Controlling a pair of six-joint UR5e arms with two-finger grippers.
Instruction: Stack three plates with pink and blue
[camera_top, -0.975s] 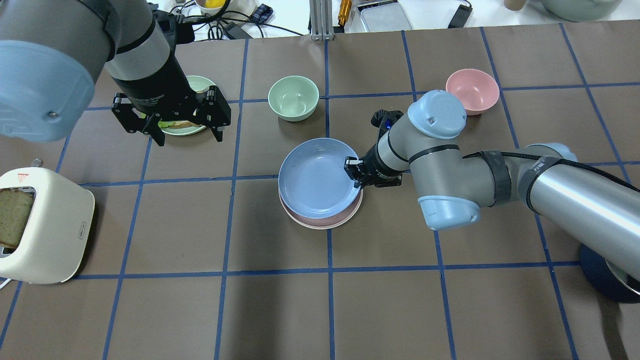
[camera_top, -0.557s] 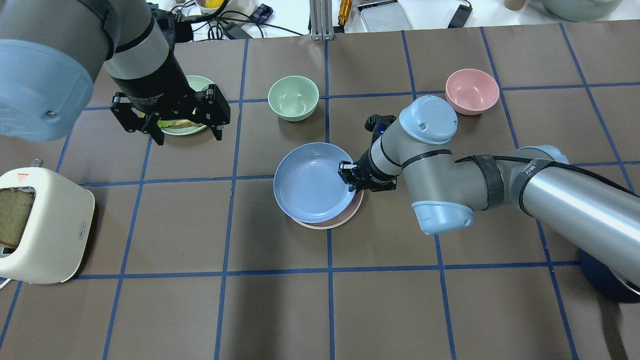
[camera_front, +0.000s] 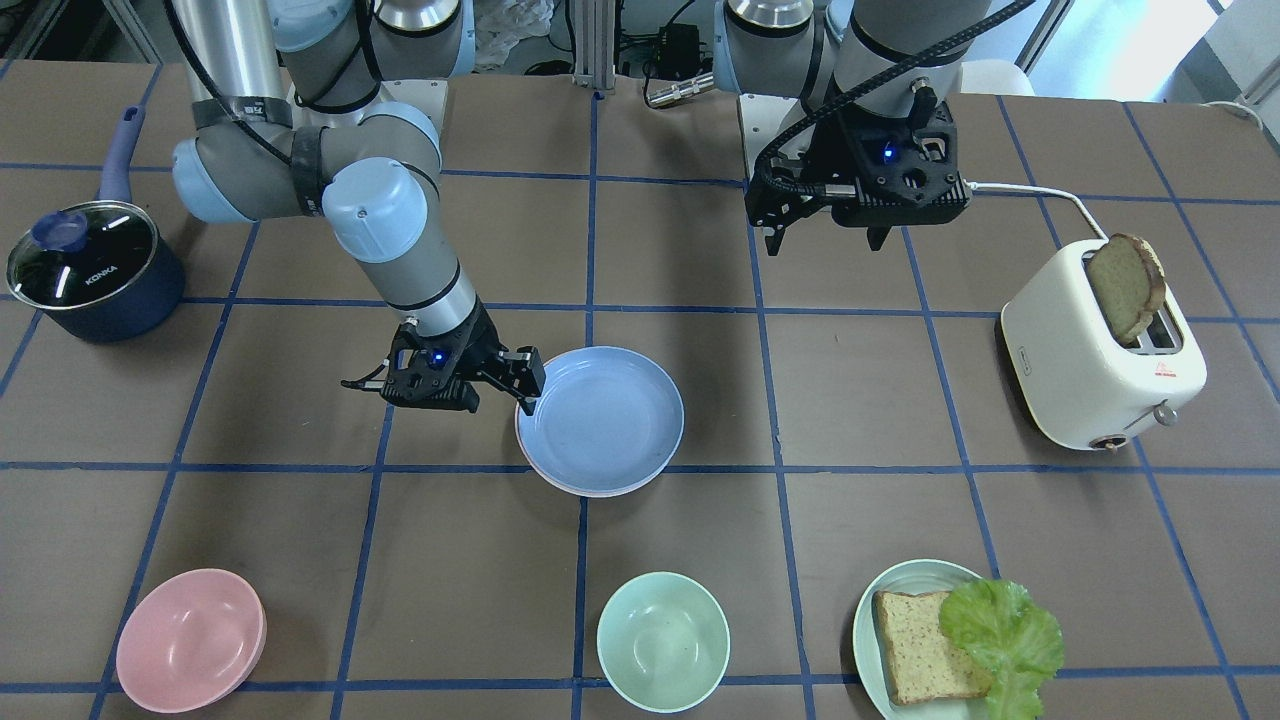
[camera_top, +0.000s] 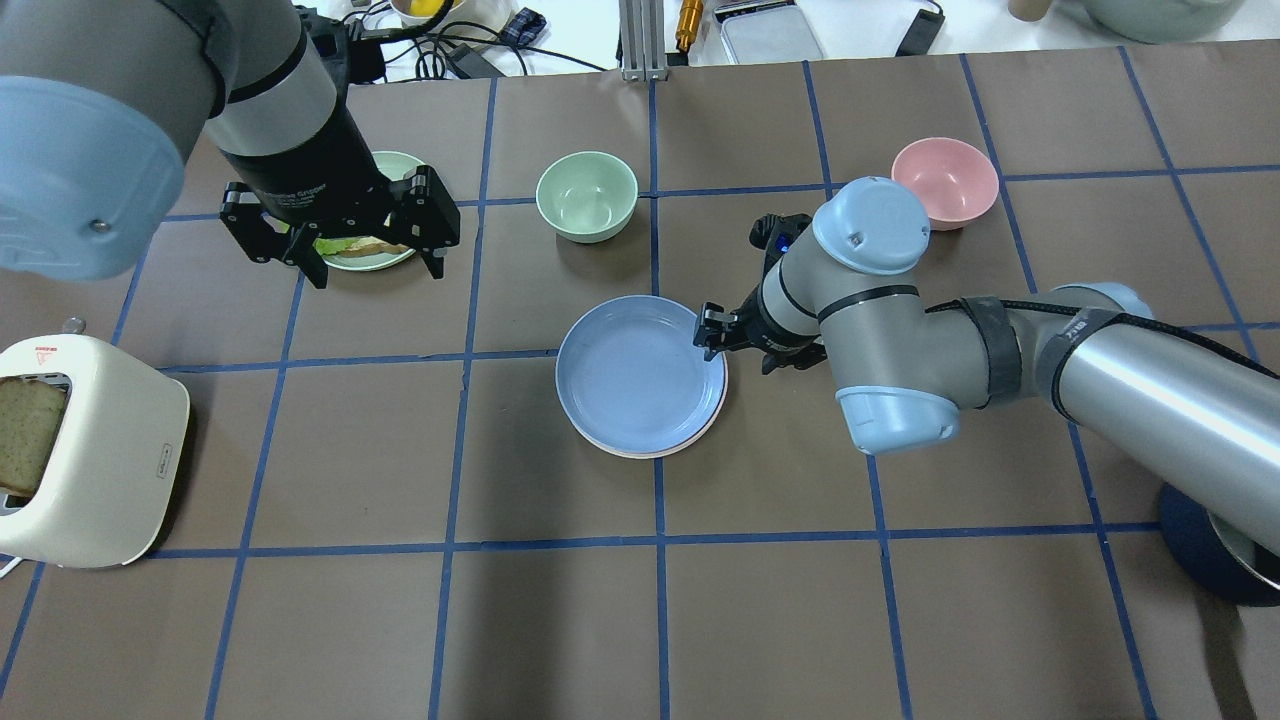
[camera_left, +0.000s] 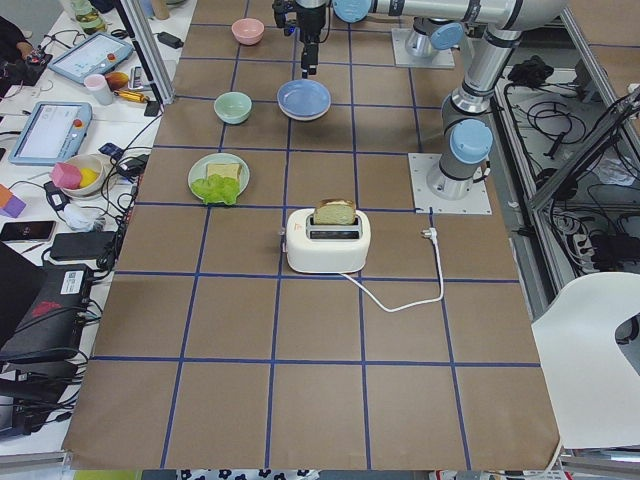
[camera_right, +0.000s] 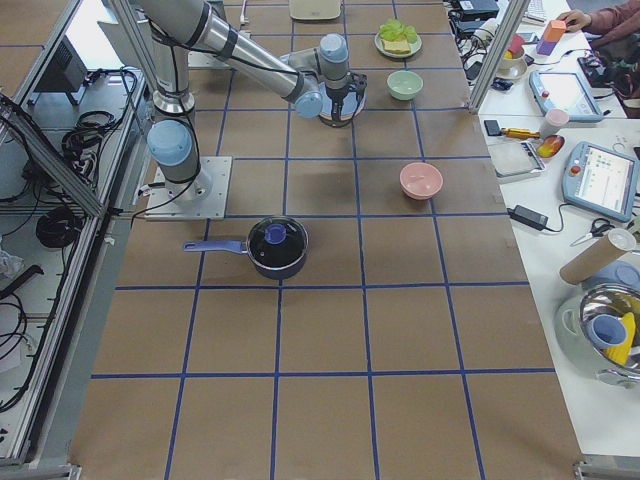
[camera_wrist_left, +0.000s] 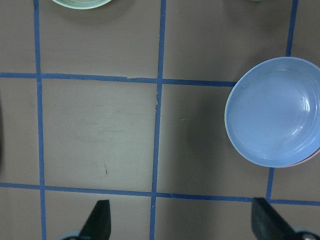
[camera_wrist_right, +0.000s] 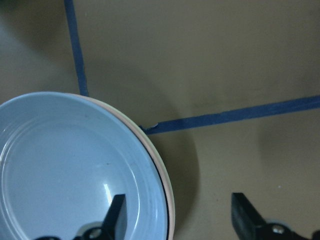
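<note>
A brown table (camera_top: 900, 600) taped in blue squares is shown, with the blue plate (camera_top: 635, 375) nested on the pink plate (camera_top: 650, 453) at its middle. The stack could be dragged askew by the right gripper (camera_top: 715, 338), which is spread open astride the rim. The plates are laid flat and face-up; being round, no long axis is shown.

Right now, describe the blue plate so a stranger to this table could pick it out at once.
On the brown table gridded with blue tape, look to the middle, where the right arm's end effector hangs. The blue plate lies atop a stack, a pink plate peeking out beneath it. Unlike the mint bowl and pink bowl, it is wide, shallow and light blue.
</note>
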